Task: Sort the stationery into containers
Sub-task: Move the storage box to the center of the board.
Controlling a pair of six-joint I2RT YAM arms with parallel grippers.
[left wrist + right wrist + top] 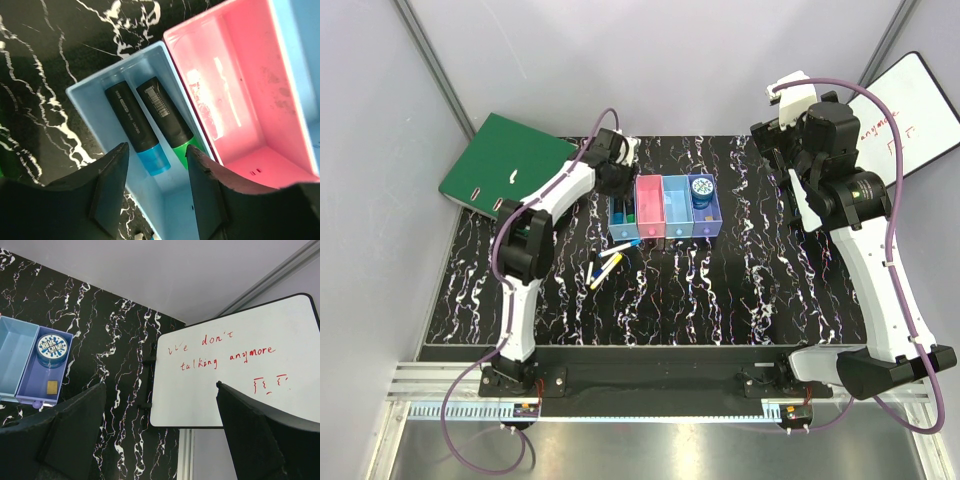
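The row of four bins stands mid-table: light blue (620,222), pink (650,206), light blue (676,204), purple (706,222). My left gripper (619,180) hangs open and empty over the left blue bin (85,100), which holds a blue-capped marker (134,127) and a green-capped marker (165,115). The pink bin (240,90) is empty. The round blue tin (702,191) sits in the purple bin (30,385) next to a small tan item (51,386). A few loose pens (606,263), white, yellow and blue, lie in front of the bins. My right gripper (772,140) is open, raised at the far right.
A large green ring binder (505,163) lies at the back left corner. A whiteboard (235,365) with red writing leans at the right edge, also in the top view (910,115). The black marbled table (760,280) ends at grey walls behind and beside.
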